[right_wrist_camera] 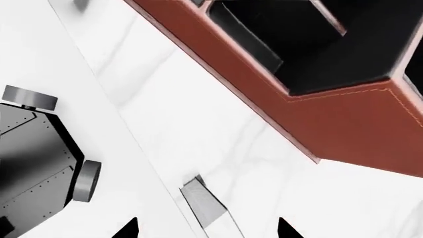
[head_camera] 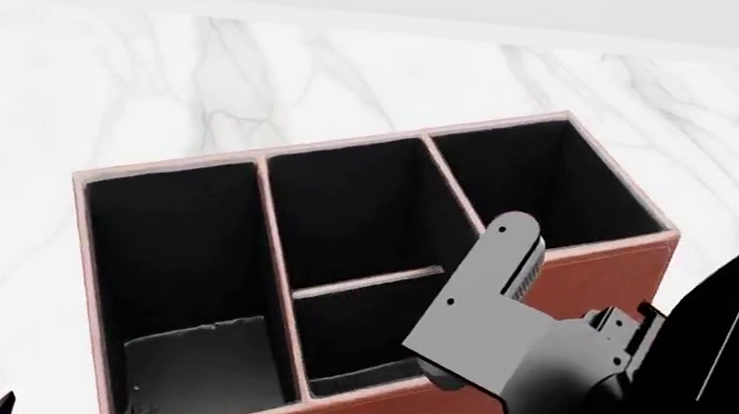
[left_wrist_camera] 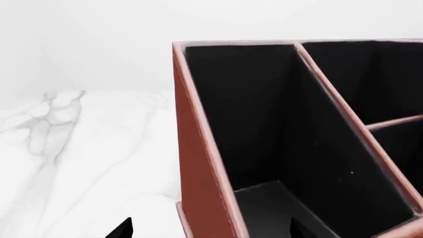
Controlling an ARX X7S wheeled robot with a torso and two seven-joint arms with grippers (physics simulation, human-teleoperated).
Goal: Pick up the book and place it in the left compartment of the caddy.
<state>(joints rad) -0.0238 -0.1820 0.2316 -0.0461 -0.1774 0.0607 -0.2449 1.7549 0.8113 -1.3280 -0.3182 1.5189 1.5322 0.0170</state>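
Nearest the head camera: right arm (head_camera: 494, 318), grey link and black housing, at 4–5 o'clock of the frame. It overlaps the caddy's near wall and part of the near short section.

Tabletop (head_camera: 354, 75): white marble with grey veins, running off to 12 o'clock. The right wrist view shows its edge, with the robot base (right_wrist_camera: 33, 153) and its grey wheels beyond it.

Caddy (head_camera: 605, 273): reddish-brown box with pale pinkish rims and black lining, at frame centre, turned slightly so its right end sits farther away. Four sections are visible.

Left compartment (head_camera: 166, 239): the long section at the 9 o'clock end of the caddy, spanning its full depth. The left wrist view looks into it (left_wrist_camera: 251, 114) at a slant.

Book (head_camera: 202, 363): none in the left compartment; only its bare dark floor shows there.

Left pincer (left_wrist_camera: 210, 229): only the two black fingertips show, spread wide with nothing held, above the left compartment's near end and outer wall.

Right pincer (right_wrist_camera: 206, 229): tips likewise spread wide and empty, over bare tabletop at the 6 o'clock side of the caddy, clear of its wall. A small grey piece lies between the tips; identity cannot be told.
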